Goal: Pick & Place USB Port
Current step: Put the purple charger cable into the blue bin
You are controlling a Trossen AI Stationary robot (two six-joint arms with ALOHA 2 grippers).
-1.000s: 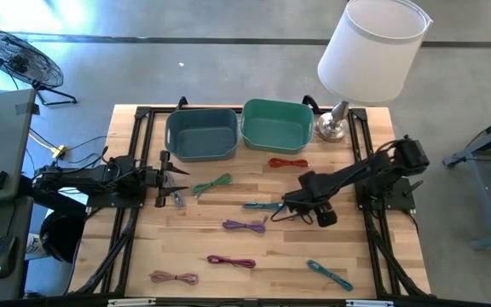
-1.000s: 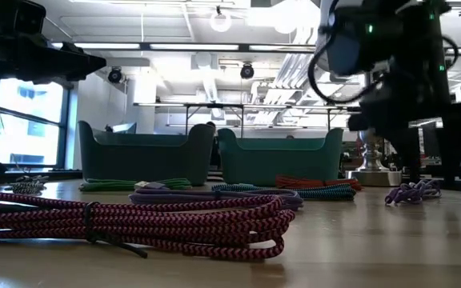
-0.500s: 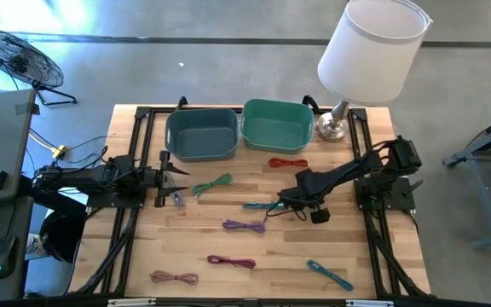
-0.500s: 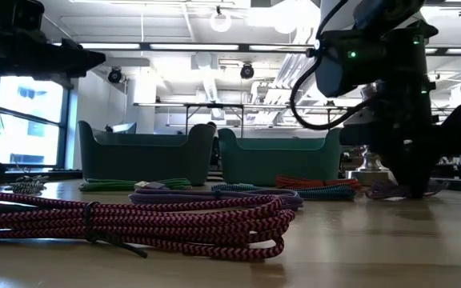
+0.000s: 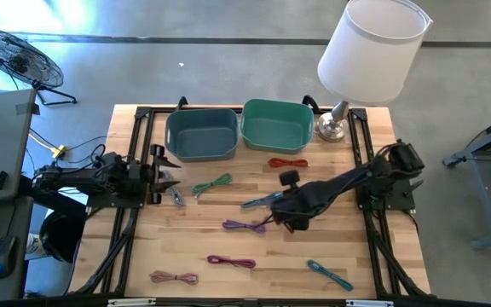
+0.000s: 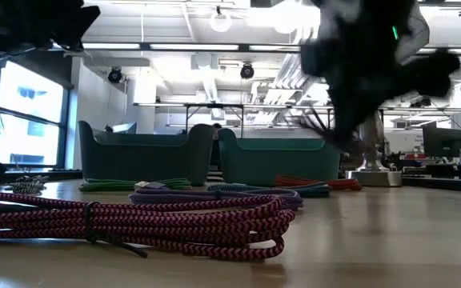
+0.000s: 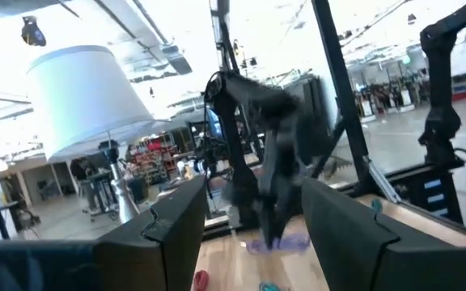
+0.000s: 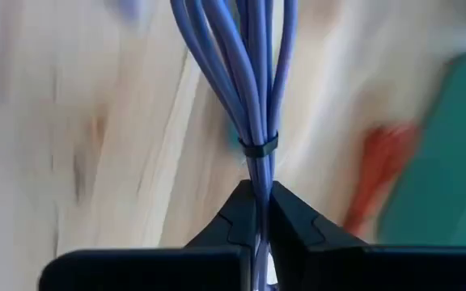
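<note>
Right wrist view: the right claw is clamped on a lavender cable bundle, bound by a black tie, above the wooden desk. High view puts that claw at mid-desk, near a teal cable and a purple cable, in front of the blue bin and the green bin. The left claw waits at the desk's left side, fingers spread.
</note>
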